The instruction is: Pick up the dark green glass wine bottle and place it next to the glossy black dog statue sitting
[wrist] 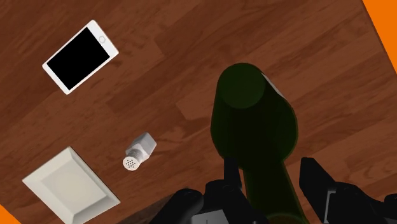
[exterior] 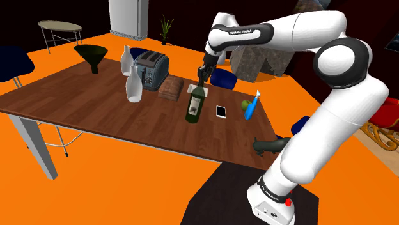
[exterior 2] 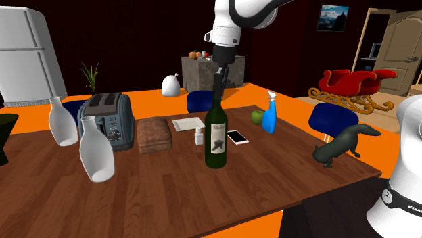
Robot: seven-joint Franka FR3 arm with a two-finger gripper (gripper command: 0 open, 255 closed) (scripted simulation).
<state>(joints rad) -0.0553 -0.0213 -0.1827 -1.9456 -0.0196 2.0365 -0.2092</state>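
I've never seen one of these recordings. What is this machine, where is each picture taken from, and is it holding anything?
It is a simulated white robot arm on a box stand, ending in a black two-finger gripper. The shoulder view looks down from beside the stand. The second exterior view looks across the wooden table from near the robot. The wrist view comes from a camera on the hand, looking along the gripper.

On the table are a dark green wine bottle, a toaster, two white vases, a loaf, a phone, a blue spray bottle, a green apple and a black dog statue.

The gripper has one finger on each side of the bottle's neck. A strip of table shows beside one finger, so the bottle, standing on the table, seems not clasped.
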